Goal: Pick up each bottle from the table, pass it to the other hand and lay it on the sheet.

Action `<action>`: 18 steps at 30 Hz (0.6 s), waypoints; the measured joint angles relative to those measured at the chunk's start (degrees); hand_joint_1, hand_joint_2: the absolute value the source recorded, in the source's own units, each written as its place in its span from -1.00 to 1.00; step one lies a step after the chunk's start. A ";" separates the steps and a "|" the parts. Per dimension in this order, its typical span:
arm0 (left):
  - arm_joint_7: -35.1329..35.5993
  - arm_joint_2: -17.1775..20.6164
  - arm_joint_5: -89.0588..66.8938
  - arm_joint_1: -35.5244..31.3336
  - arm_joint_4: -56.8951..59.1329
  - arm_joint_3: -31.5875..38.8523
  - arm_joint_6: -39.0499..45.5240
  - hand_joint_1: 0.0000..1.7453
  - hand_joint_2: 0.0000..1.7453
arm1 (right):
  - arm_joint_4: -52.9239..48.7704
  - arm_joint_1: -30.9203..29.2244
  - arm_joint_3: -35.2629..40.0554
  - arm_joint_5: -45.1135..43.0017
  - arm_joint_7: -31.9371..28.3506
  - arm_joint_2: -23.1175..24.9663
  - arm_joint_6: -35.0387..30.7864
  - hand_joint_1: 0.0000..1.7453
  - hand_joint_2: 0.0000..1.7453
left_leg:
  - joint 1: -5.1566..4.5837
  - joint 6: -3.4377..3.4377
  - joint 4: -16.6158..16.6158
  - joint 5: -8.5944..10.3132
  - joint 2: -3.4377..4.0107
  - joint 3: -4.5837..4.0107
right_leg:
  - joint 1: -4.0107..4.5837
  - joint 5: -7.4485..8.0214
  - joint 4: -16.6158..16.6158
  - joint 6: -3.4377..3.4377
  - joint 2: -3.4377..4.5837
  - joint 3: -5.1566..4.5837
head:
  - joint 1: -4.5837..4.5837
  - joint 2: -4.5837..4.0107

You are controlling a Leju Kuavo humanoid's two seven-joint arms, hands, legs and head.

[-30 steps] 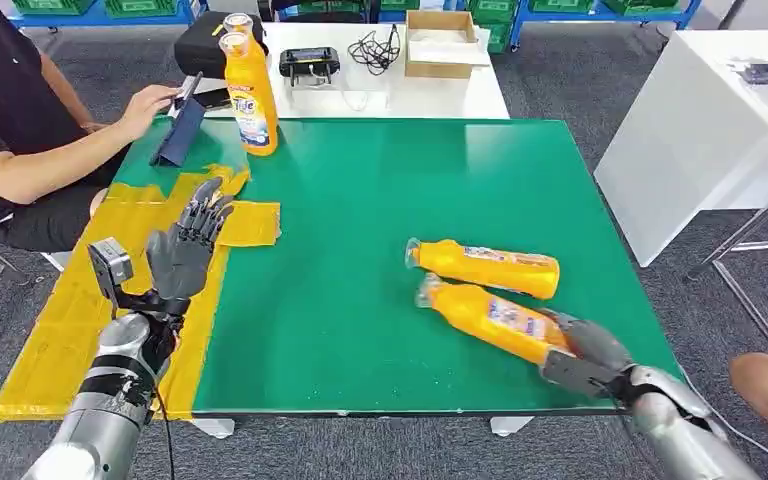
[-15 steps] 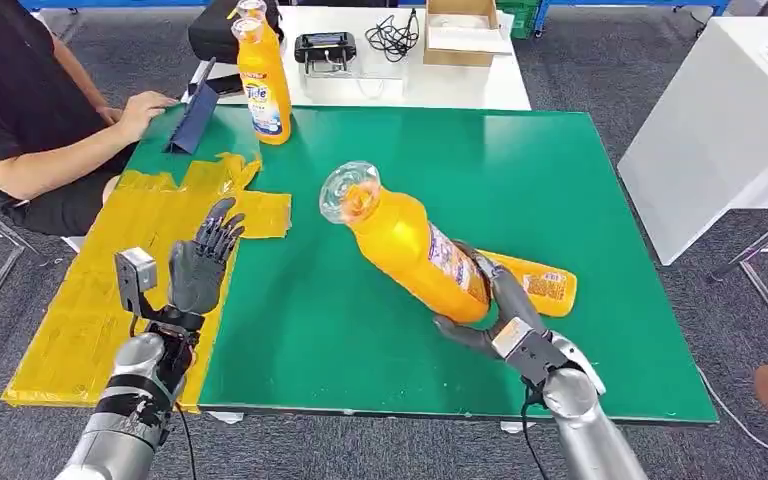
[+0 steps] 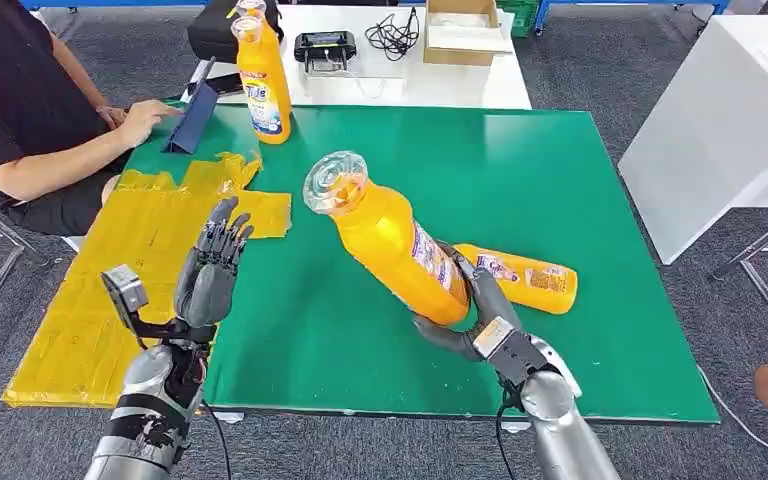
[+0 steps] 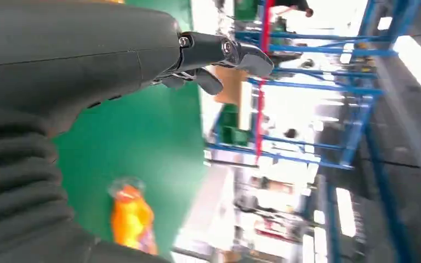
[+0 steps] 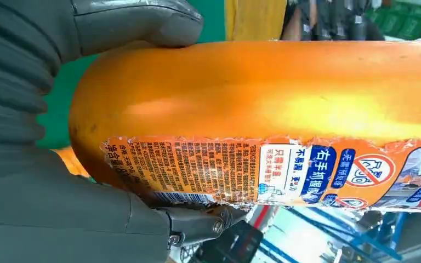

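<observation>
My right hand (image 3: 475, 318) has lifted one orange detergent bottle (image 3: 390, 240) off the tabletop (image 3: 560, 180) and grips its base. My left hand (image 3: 210, 275) waits with fingers spread and holding nothing, so the handover comes next.

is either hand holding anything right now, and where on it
The right hand grips an orange bottle around its lower body near the base, cap end raised. The left hand holds nothing, fingers apart.

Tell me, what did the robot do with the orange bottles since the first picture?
The right hand gripped the near bottle as it lay flat, lifted it off the green table and now holds this lifted bottle tilted, cap toward the open left hand, which sank slightly. The other lying bottle and the standing bottle stayed put.
</observation>
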 measured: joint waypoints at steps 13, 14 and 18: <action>0.15 -2.23 0.56 3.48 -9.20 -2.75 -0.52 -1.00 1.00 | 0.42 0.75 3.39 0.68 1.16 2.47 0.00 1.00 1.00 | 0.01 0.00 -0.01 0.01 -0.01 -0.06 | 0.00 0.00 0.02 0.00 -0.01 -0.06 | 0.00 0.00; 0.15 -2.40 0.54 3.48 -9.39 -2.91 -0.52 -1.00 1.00 | 0.55 0.64 3.78 0.68 1.16 2.78 0.00 1.00 1.00 | 0.01 0.00 -0.01 0.01 -0.02 -0.06 | 0.01 0.00 0.02 0.00 -0.01 -0.06 | -0.02 0.00; 0.15 -2.51 0.54 3.50 -9.83 -3.37 -0.48 -1.00 1.00 | 0.87 0.42 4.48 0.68 1.18 3.28 0.00 1.00 1.00 | 0.00 0.00 -0.01 0.01 -0.04 -0.08 | 0.00 0.00 0.03 0.00 -0.01 -0.05 | 0.00 0.00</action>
